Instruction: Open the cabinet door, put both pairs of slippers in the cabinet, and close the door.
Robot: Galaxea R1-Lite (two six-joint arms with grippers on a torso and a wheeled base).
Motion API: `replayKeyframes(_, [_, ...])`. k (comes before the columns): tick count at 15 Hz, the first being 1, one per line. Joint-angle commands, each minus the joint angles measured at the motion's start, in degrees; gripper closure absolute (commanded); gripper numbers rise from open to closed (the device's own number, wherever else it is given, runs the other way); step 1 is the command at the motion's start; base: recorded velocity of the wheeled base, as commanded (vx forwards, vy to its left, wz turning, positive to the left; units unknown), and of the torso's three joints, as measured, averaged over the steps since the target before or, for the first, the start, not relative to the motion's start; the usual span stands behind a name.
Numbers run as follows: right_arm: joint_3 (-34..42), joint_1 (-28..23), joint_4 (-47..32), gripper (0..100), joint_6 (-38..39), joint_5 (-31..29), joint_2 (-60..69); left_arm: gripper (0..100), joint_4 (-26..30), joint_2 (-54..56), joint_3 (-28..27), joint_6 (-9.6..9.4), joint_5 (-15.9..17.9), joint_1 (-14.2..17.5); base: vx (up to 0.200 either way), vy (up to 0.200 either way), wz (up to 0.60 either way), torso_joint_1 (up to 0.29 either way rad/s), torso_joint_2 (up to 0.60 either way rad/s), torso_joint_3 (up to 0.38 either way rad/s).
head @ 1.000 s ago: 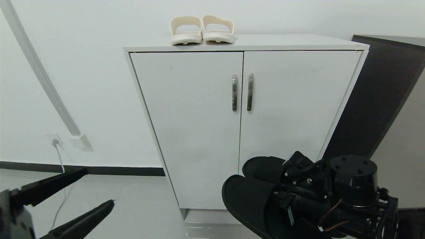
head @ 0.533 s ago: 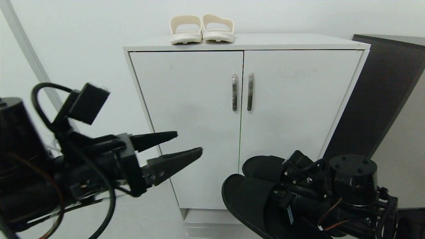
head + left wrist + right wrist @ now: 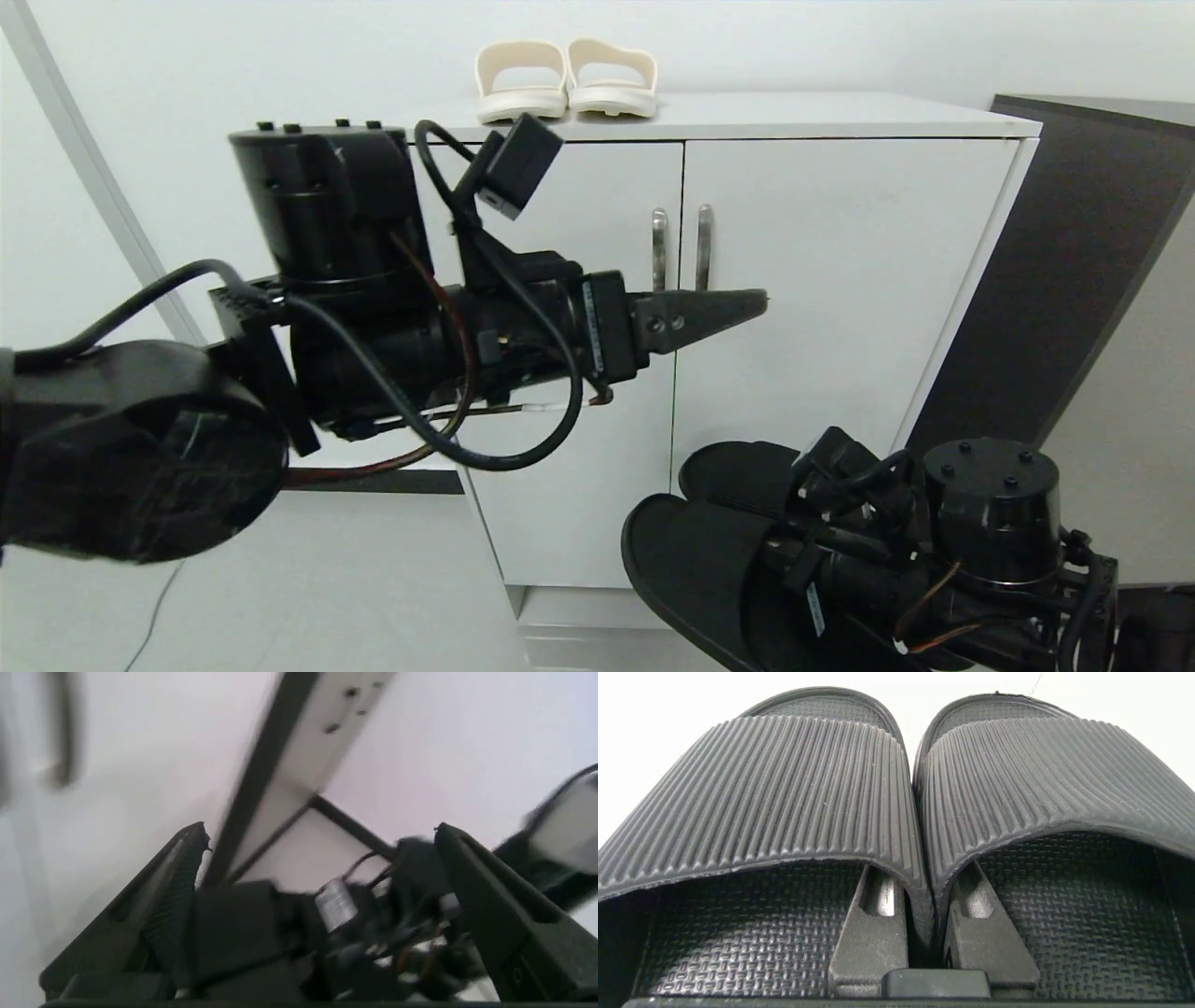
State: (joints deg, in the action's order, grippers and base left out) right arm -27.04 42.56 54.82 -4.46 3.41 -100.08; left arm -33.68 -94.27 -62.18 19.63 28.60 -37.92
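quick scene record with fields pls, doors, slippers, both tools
cabinet doors: both shut
handles: side by side at the centre seam, ungripped
cream slippers: on the cabinet top
black slippers: pair pinched in right tool, low before the doors
left tool: open, before the doors near the handles
task stage: door not yet opened

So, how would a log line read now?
doors shut | left gripper open, near handles | right gripper shut on black slippers | cream slippers atop cabinet

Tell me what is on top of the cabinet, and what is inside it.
A pair of cream slippers sits side by side on the cabinet top, left of centre. Both cabinet doors are shut, so the inside is hidden.
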Motion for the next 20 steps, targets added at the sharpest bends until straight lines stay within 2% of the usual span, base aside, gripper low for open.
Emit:
replayKeyframes(1, [0.1,0.0,0.0,100,0.0,0.0,-0.1,0,1.3,-5.3,-6.7,2.08,2.4,-0.7,0.000,0.000,0.00,0.000,0.00,0.000])
replayKeyframes(3, [0.1,0.0,0.0,100,0.0,0.0,-0.1,0,1.6,-7.9,-10.7,4.72,2.3,-0.6,0.000,0.000,0.00,0.000,0.00,0.000])
replayKeyframes(5, [0.1,0.0,0.0,100,0.0,-0.1,0.1,0,3.5,-9.9,-13.9,4.89,0.9,-0.4,0.000,0.000,0.00,0.000,0.00,0.000])
replayKeyframes(8, [-0.1,0.0,0.0,100,0.0,-0.2,0.0,0,7.3,-11.3,-17.8,4.54,-5.4,-0.5,0.000,0.000,0.00,0.000,0.00,0.000])
replayKeyframes(10, [0.0,0.0,0.0,100,-0.1,-0.2,0.0,0,8.9,-12.4,-20.1,4.37,-7.6,-0.4,0.000,0.000,0.00,0.000,0.00,0.000])
replayKeyframes(12, [0.0,0.1,0.0,100,-0.1,-0.2,0.0,0,10.7,-13.9,-22.4,3.66,-10.1,-0.1,0.000,0.000,0.00,0.000,0.00,0.000])
replayKeyframes(14, [0.1,0.1,0.0,100,-0.1,-0.2,0.0,0,10.8,-15.9,-24.1,1.99,-13.0,0.6,0.000,0.000,0.00,0.000,0.00,0.000])
replayKeyframes(16, [0.1,0.1,0.0,100,-0.1,-0.2,0.0,0,10.9,-16.6,-24.7,1.64,-13.4,1.1,0.000,0.000,0.00,0.000,0.00,0.000])
replayKeyframes(20, [0.1,0.1,0.0,100,-0.1,-0.2,0.0,0,12.6,-20.3,-30.2,1.47,-14.2,2.1,0.000,0.000,0.00,0.000,0.00,0.000])
